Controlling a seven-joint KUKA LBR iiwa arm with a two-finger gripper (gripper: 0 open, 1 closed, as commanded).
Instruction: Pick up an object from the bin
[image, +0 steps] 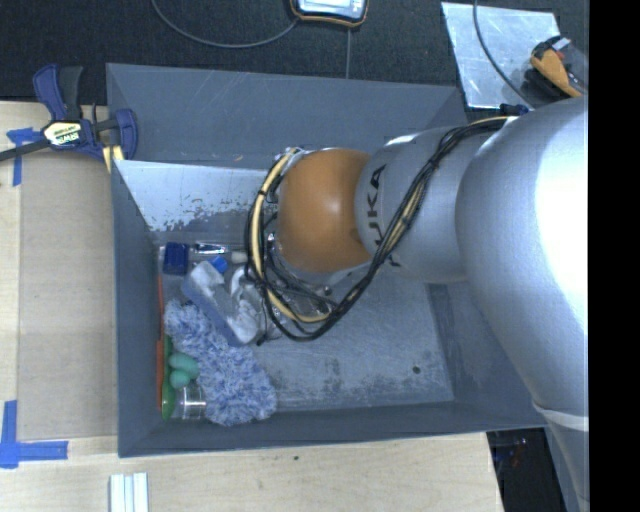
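Observation:
My gripper (249, 297) is low in the left half of the bin, mostly hidden under the arm's wrist. It is right over a whitish, clear plastic thing (212, 287) that lies slanted on the floor, touching or nearly touching it. Just behind that lies a small bottle with a blue cap (178, 258). A fuzzy blue-grey cloth (222, 367) spreads out in front of the gripper, towards the bin's near left corner.
Two green rounded pieces (181, 371) and a thin orange stick (159, 335) lie along the left wall beside the cloth. A small metal-capped thing (190, 406) sits in the near left corner. The arm and its cables cover the bin's middle and right.

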